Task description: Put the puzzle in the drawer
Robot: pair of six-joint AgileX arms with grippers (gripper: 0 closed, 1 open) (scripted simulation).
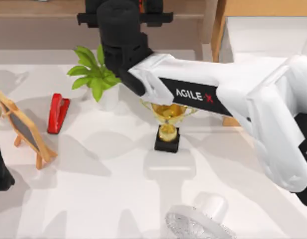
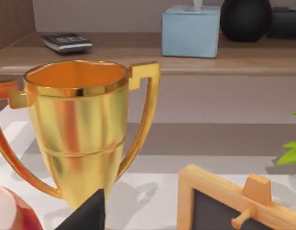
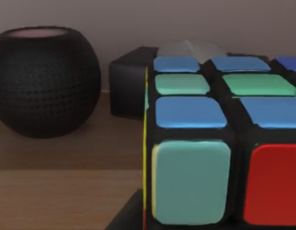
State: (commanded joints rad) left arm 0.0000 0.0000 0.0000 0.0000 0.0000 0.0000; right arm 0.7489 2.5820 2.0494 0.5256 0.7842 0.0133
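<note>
My right gripper, at twelve o'clock, has the puzzle cube close before it; grip unclear. Drawer, at one o'clock, awaits.

In your top view the right arm covers the trophy's cup and the drawer's front. The fan is cut by the bottom edge. The puzzle runs off the right wrist view's right edge.

bright even light, soft shadows on table
</note>
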